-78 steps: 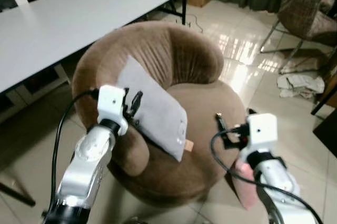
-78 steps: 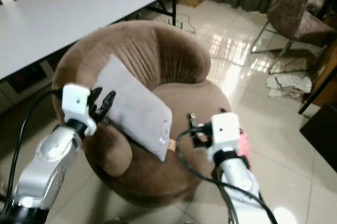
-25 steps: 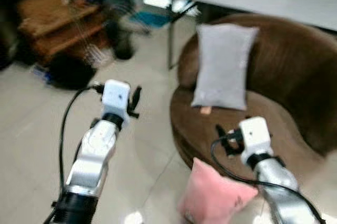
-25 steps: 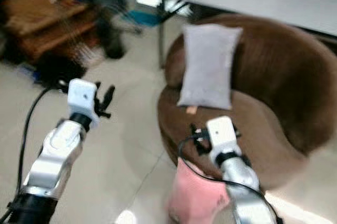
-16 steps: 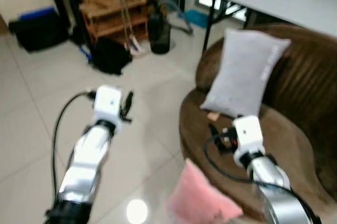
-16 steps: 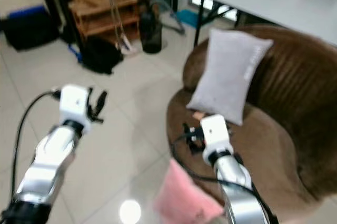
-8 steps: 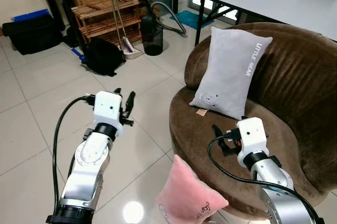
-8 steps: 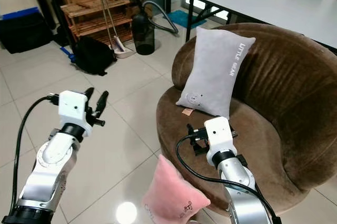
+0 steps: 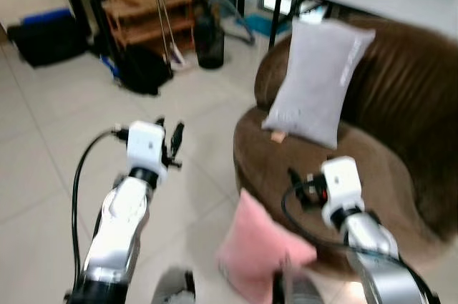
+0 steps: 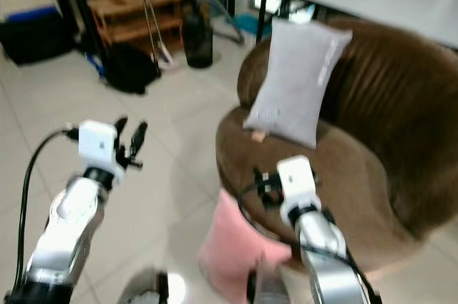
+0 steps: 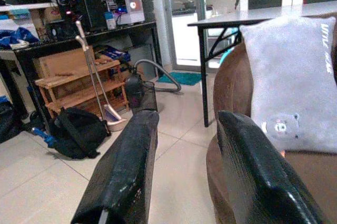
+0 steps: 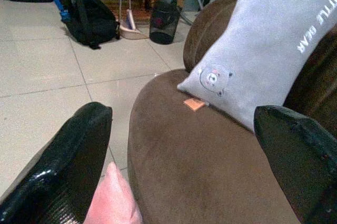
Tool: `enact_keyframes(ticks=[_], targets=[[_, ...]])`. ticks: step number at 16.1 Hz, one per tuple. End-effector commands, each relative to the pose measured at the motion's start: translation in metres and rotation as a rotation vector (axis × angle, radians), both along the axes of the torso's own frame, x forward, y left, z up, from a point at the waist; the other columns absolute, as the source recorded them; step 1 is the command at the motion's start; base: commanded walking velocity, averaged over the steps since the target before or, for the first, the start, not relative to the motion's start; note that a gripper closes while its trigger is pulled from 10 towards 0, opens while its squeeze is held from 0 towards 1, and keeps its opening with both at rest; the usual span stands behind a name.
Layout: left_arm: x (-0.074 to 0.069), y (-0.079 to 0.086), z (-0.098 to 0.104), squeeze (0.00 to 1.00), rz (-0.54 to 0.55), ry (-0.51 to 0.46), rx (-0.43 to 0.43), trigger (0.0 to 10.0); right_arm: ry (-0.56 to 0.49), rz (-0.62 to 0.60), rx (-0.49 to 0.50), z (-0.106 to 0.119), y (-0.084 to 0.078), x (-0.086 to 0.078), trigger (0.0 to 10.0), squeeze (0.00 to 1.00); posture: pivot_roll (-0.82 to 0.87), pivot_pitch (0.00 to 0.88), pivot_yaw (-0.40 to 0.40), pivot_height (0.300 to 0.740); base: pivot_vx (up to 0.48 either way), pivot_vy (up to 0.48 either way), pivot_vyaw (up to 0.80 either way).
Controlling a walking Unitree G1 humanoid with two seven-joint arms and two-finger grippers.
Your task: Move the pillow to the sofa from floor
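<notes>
Round brown sofa (image 9: pixel 401 139) with a grey pillow (image 9: pixel 318 82) propped against its backrest; the pink pillow (image 9: pixel 261 250) lies on the floor (image 9: pixel 50 168), leaning against the sofa's front edge, below and just beside the right tool (image 9: pixel 295 184). The step in hand is judged to be the approach: the right arm should drop past the seat rim and close on the pillow's upper corner before lifting. Both tools are open and empty, the left tool (image 9: pixel 170 139) held over bare floor, well apart from the pillow.
</notes>
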State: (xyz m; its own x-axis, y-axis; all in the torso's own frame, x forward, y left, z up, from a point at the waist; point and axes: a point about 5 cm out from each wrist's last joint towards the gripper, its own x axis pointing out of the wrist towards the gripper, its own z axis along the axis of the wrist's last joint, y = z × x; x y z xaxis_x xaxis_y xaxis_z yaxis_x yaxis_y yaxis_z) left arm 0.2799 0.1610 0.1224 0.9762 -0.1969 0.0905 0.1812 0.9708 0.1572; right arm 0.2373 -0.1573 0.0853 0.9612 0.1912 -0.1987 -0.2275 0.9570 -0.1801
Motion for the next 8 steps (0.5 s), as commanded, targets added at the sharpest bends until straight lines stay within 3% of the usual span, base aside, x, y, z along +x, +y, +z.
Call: enact_keyframes(ticks=[1,4,8], targets=[[-0.0004,0.0006,-0.0011,0.00,-0.004,0.005,-0.007,10.0,0.009,0.001,0.004,-0.0021,-0.0001,-0.0017,10.0,0.00,-0.07,0.000,0.034,0.591,0.000,0.000,0.00],[-0.0009,0.0005,-0.0017,0.00,-0.003,0.007,-0.010,10.0,0.002,0.006,0.003,-0.0011,0.0004,-0.0023,10.0,0.00,-0.07,0.000,0.032,0.567,0.000,0.000,0.00],[-0.0014,-0.0001,-0.0016,0.00,-0.005,-0.005,-0.018,10.0,0.000,0.006,-0.001,-0.0010,-0.0004,-0.0007,10.0,0.00,-0.07,0.000,0.030,0.567,0.000,0.000,0.00]])
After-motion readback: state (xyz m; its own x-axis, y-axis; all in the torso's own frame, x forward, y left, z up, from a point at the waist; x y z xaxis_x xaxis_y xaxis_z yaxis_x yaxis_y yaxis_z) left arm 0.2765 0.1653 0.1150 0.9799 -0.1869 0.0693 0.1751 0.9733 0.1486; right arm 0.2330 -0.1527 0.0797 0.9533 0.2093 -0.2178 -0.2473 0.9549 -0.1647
